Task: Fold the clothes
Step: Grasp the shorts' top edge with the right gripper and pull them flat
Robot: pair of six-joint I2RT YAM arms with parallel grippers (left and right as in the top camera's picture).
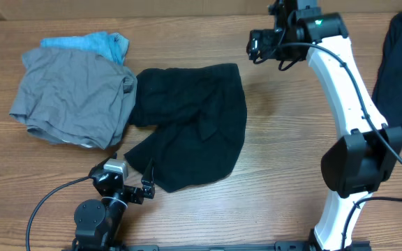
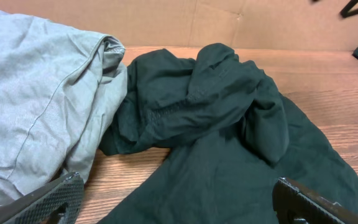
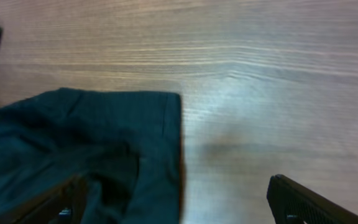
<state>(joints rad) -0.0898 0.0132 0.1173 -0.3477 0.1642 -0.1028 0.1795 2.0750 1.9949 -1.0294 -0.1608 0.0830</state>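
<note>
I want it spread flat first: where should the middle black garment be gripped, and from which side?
Probably the black garment by its far right corner, from the right: it lies flat and squared on the table; the left is bunched.

We see bare counter (image 1: pixel 281 136) between the black garment (image 1: pixel 194 125) and the right arm (image 1: pixel 340 84); the grey garment (image 1: pixel 72 97) crowds the left edge, a second black garment (image 1: pixel 400 63) the right.
</note>
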